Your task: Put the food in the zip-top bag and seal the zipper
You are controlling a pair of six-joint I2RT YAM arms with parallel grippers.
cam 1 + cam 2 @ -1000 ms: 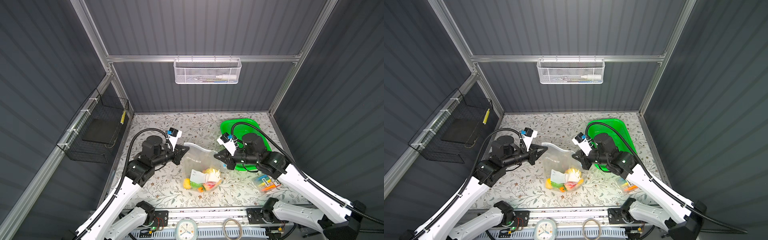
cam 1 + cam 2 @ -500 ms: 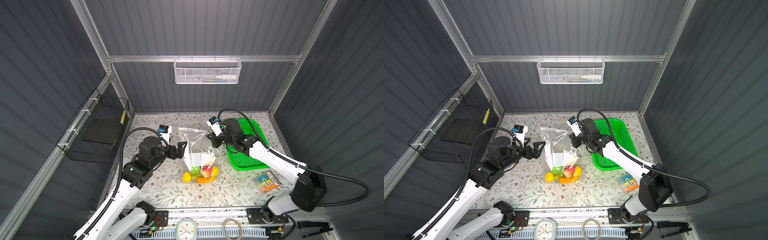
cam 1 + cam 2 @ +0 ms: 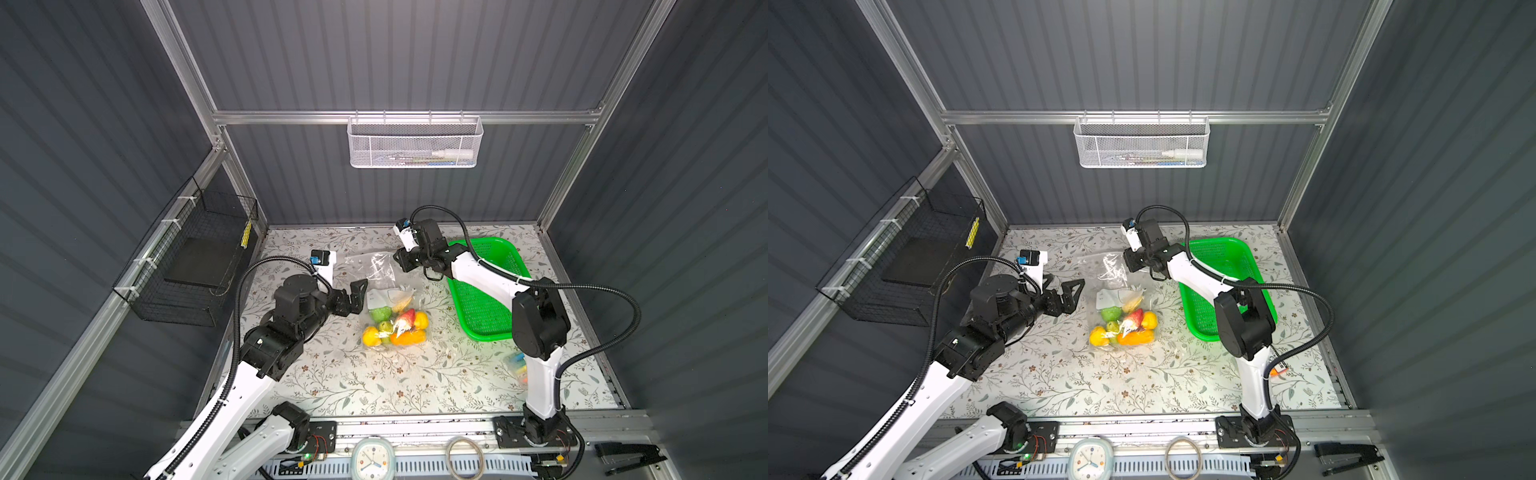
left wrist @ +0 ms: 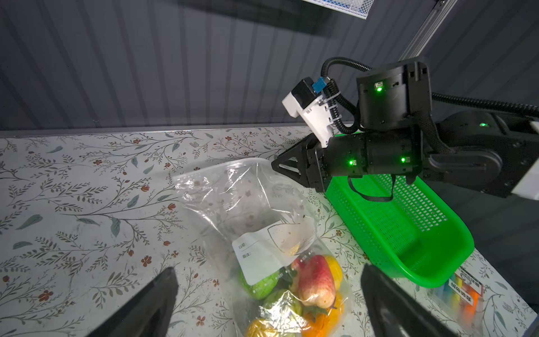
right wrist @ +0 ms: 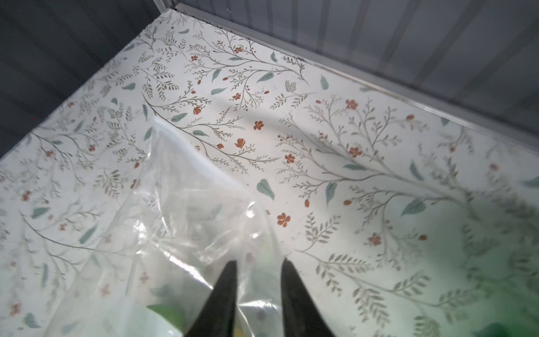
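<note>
So the zip-top bag (image 3: pixel 380 274) lies 12-to-6, mouth at 12 beside my right gripper (image 5: pixel 259 262), part-open with film loose between its tips; left gripper (image 3: pixel 351 296) waits wide open, empty, at 9.

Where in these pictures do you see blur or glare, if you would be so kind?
Right wrist view: the bag and right gripper near the lens are soft, with white glare on the plastic; the table beyond is sharp. Left wrist view: the bag's label is crisp, the left gripper's fingers blurred. Both top views: sharp, with glare streaks on the bag's empty end.
</note>
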